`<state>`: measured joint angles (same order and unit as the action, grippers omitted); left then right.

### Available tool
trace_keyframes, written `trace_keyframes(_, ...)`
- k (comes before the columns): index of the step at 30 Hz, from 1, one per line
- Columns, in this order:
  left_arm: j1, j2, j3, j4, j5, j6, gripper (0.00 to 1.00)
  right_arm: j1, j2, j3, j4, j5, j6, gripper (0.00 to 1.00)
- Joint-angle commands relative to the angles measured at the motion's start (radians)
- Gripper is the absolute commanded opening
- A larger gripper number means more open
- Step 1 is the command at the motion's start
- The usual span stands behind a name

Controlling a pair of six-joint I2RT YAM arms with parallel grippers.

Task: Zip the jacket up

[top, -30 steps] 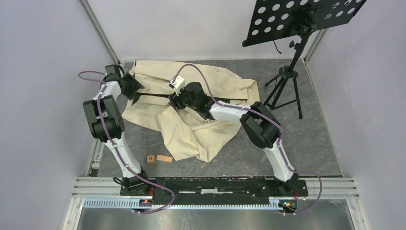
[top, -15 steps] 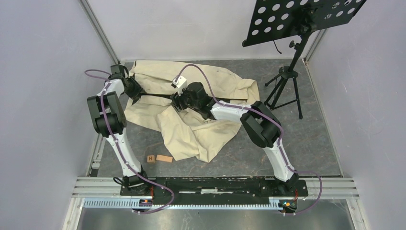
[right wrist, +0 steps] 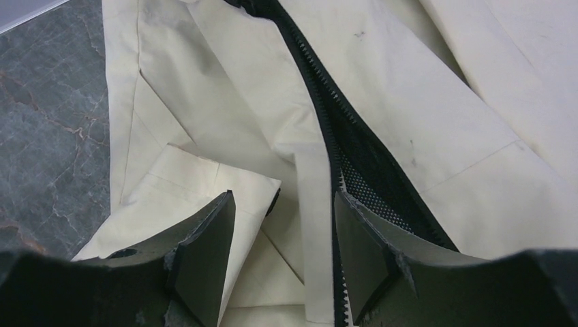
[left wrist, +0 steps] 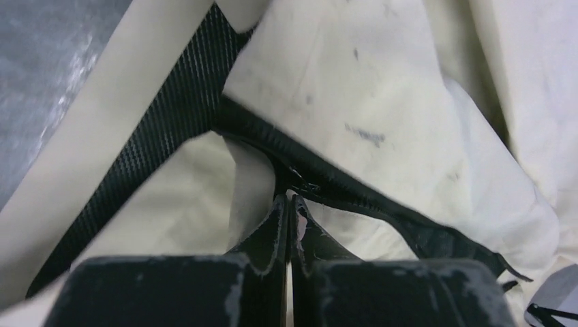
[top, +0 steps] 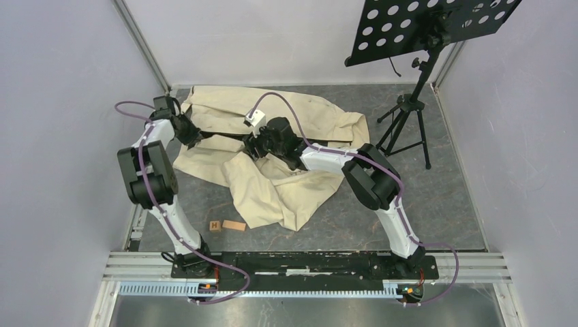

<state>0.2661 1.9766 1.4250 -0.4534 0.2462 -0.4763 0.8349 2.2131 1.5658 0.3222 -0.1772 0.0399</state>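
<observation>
The cream jacket (top: 310, 116) lies crumpled at the back of the grey table, its dark zipper (top: 221, 136) running left to right. My left gripper (top: 190, 133) is at the zipper's left end. In the left wrist view it (left wrist: 290, 199) is shut, with its tips meeting right under the zipper's slider (left wrist: 300, 184). Whether anything thin is pinched does not show. My right gripper (top: 255, 145) hovers over the middle of the jacket. In the right wrist view it (right wrist: 283, 225) stands open around a cream flap, its right finger (right wrist: 364, 238) over the zipper teeth (right wrist: 326, 102) and mesh lining.
A black music stand (top: 409, 102) on a tripod stands at the back right beside the jacket's sleeve. Two small wooden blocks (top: 226, 225) lie on the table in front of the jacket. Frame posts and walls close in the left, right and back sides.
My left gripper has closed from open to shut at the zipper's left end, and its arm shifted slightly. The right arm has barely moved and stays open.
</observation>
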Motion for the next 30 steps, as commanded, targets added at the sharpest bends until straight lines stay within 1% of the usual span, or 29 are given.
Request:
trace_keyframes(1,-0.005,-0.222,-0.124,0.073,0.034,0.042,0.02,-0.004,-0.076,-0.01,-0.008,-0.074,-0.015,0.63)
trace_keyframes(4,-0.005,-0.341,-0.238,0.108,0.031,0.026,0.02,-0.006,-0.077,0.022,-0.057,-0.145,-0.041,0.63)
trace_keyframes(8,-0.005,-0.473,-0.361,0.123,0.029,0.008,0.02,-0.006,-0.077,0.053,-0.071,-0.24,0.003,0.64)
trace_keyframes(11,-0.007,-0.574,-0.462,0.178,0.071,0.001,0.02,-0.011,-0.075,0.081,-0.084,-0.283,0.031,0.66)
trace_keyframes(13,-0.007,-0.647,-0.519,0.221,0.088,0.019,0.02,-0.015,-0.084,0.087,-0.084,-0.3,0.05,0.7)
trace_keyframes(15,-0.009,-0.705,-0.583,0.292,0.104,0.077,0.02,-0.017,-0.099,0.089,-0.072,-0.329,0.057,0.75)
trace_keyframes(17,-0.02,-0.742,-0.623,0.329,0.085,0.11,0.02,-0.017,-0.102,0.101,-0.065,-0.362,0.059,0.8)
trace_keyframes(19,-0.032,-0.769,-0.675,0.403,0.103,0.115,0.02,-0.017,-0.08,0.137,-0.066,-0.391,0.061,0.82)
trace_keyframes(21,-0.04,-0.797,-0.724,0.477,0.127,0.116,0.02,-0.017,-0.039,0.209,-0.095,-0.427,0.055,0.82)
trace_keyframes(23,-0.047,-0.838,-0.765,0.517,0.123,0.145,0.02,-0.017,0.003,0.278,-0.128,-0.451,0.051,0.8)
trace_keyframes(27,-0.075,-0.95,-0.852,0.6,0.095,0.205,0.02,-0.016,0.045,0.32,-0.071,-0.486,0.088,0.76)
trace_keyframes(30,-0.076,-1.021,-0.924,0.7,0.085,0.202,0.02,-0.016,0.094,0.377,-0.045,-0.527,0.157,0.72)
